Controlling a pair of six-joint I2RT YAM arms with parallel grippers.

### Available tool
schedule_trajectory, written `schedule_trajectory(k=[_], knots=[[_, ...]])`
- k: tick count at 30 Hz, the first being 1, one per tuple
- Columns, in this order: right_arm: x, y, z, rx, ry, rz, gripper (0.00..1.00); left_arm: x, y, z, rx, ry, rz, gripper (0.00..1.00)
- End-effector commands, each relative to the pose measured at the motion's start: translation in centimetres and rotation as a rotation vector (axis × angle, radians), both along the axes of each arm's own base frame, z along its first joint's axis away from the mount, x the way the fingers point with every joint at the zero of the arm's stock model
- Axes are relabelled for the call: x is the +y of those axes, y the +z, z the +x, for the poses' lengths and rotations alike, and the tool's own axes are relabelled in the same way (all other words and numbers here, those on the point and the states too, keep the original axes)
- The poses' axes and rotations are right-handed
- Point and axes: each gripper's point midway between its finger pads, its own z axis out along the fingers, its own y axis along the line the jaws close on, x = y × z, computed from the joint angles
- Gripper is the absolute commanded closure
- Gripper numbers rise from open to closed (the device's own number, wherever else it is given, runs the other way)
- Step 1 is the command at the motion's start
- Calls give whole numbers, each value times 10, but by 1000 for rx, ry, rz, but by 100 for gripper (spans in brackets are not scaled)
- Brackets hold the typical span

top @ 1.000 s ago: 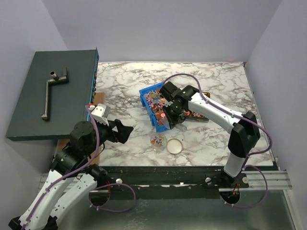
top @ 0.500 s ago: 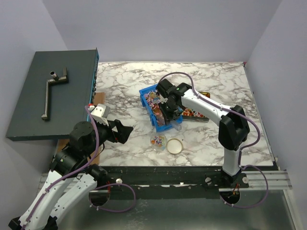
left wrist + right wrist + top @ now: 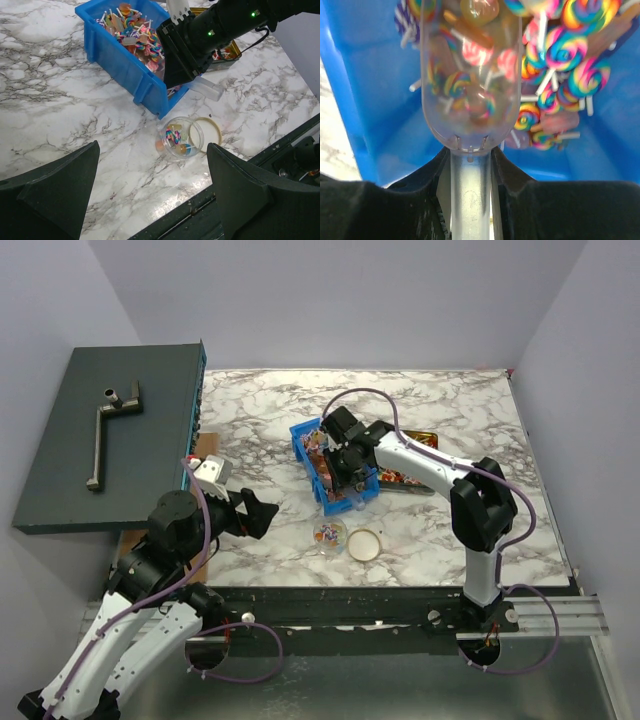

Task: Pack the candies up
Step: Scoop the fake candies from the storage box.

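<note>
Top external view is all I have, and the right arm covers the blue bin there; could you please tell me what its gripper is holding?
Observer: The right gripper is shut on the handle of a clear scoop. The scoop's bowl is down inside the blue bin, among the candies.
Operator: Thank you. Could you also tell me how full the jar is?
Observer: In the left wrist view the jar holds only a few candies, and the gold lid is off and lying beside it.
</note>
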Motion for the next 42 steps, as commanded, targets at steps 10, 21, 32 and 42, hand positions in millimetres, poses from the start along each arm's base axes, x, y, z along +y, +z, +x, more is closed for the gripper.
schedule_trajectory(k=[10,21,32,42], knots=[[16,8,48,-341,-60,185,99,-3,-14,10,41,5,32,10],[-6,26,28,-390,-40,190,99,-2,-21,16,74,18,46,10],[-23,33,4,-421,-13,209,99,-2,-27,20,95,26,63,10],[-34,40,-17,-464,10,236,99,-1,-30,22,99,39,73,10]])
